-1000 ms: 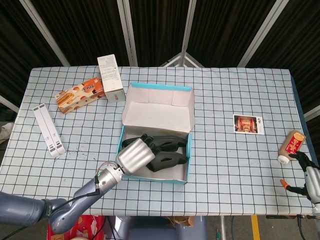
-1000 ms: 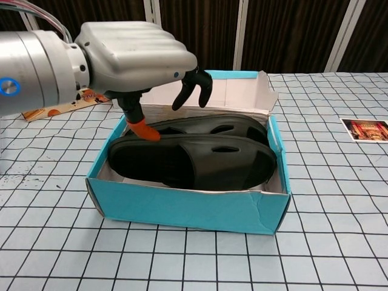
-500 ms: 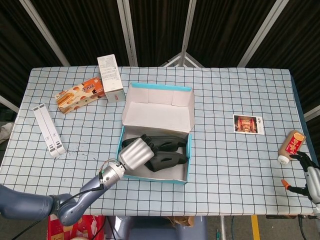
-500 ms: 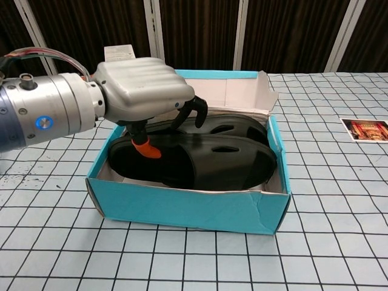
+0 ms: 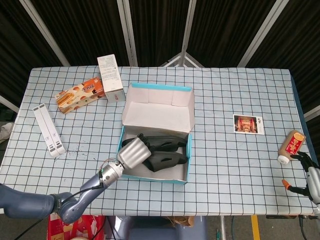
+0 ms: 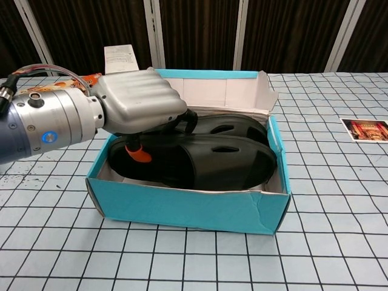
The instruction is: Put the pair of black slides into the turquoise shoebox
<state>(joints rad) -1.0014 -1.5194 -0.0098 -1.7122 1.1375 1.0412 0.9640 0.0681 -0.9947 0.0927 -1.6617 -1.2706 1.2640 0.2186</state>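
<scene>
The left hand's dark fingers (image 6: 189, 117) curl downward over the heel end of the black slides (image 6: 206, 159), and its orange-tipped thumb (image 6: 138, 154) rests on or just above the nearer slide; whether they actually grip the slide cannot be told. The left hand (image 6: 136, 109) hangs over the left end of the turquoise shoebox (image 6: 188, 209), palm down. Both slides lie side by side inside the box, tipped on their sides, under the raised lid (image 5: 159, 107). The right hand (image 5: 306, 176) sits at the table's far right edge, fingers spread and holding nothing, just beside a small bottle (image 5: 291, 146). A photo card (image 5: 248, 124) lies on the checked tablecloth (image 5: 225, 95).
</scene>
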